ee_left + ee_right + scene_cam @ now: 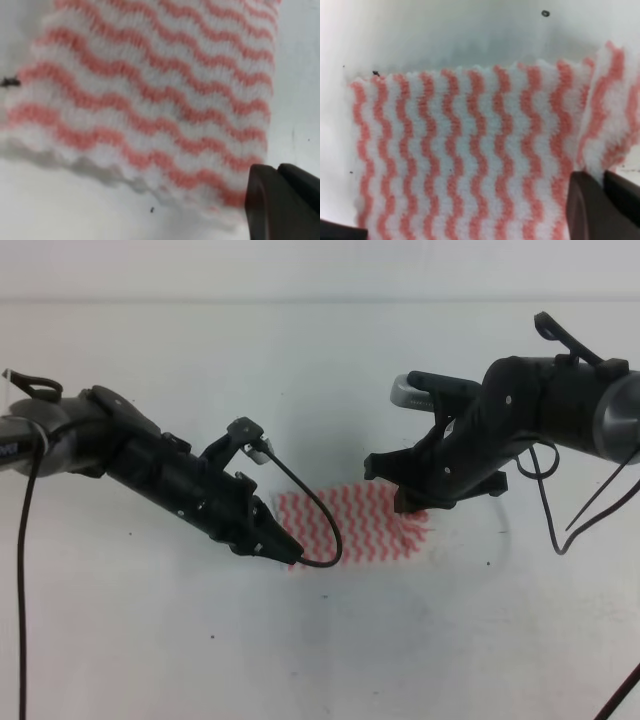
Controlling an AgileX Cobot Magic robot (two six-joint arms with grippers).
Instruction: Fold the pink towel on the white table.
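Fuzzy knit, wavy-striped pink towel (352, 525) lies rectangular on the matte white table (200, 640); neither end effector's state is discernible.

Pink towel (355, 525) on white table (320, 640)

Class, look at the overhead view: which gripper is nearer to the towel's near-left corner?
Left. The left gripper sits right at that corner of the pink towel; the right gripper is at the towel's opposite, right edge, where a flap lifts.
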